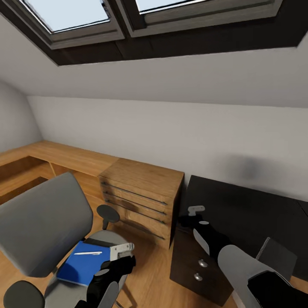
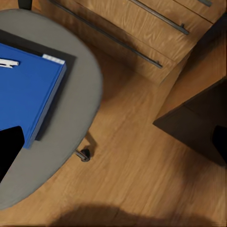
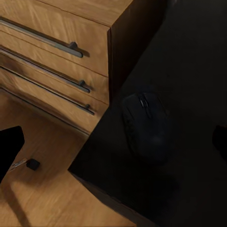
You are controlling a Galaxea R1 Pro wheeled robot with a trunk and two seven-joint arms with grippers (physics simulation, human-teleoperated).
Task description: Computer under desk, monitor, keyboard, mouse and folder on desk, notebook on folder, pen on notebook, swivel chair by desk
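Left pincer (image 1: 122,252) hangs over the swivel chair (image 1: 40,222) seat's right edge, gap between its fingers not readable. Blue folder (image 1: 83,265) lies on the seat, white pen (image 1: 87,253) on top. Right pincer (image 1: 196,214) above desk (image 1: 239,209) near corner, holding nothing, mouse (image 3: 144,125) beneath it; spread unclear. No writing legible.

No readable text, label or number on anything

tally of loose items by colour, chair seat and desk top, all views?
Blue: 1, the folder on the swivel chair.
White: 1, the pen lying on the folder.
Black: 2, the mouse and the notebook on the desk.
Total: 4
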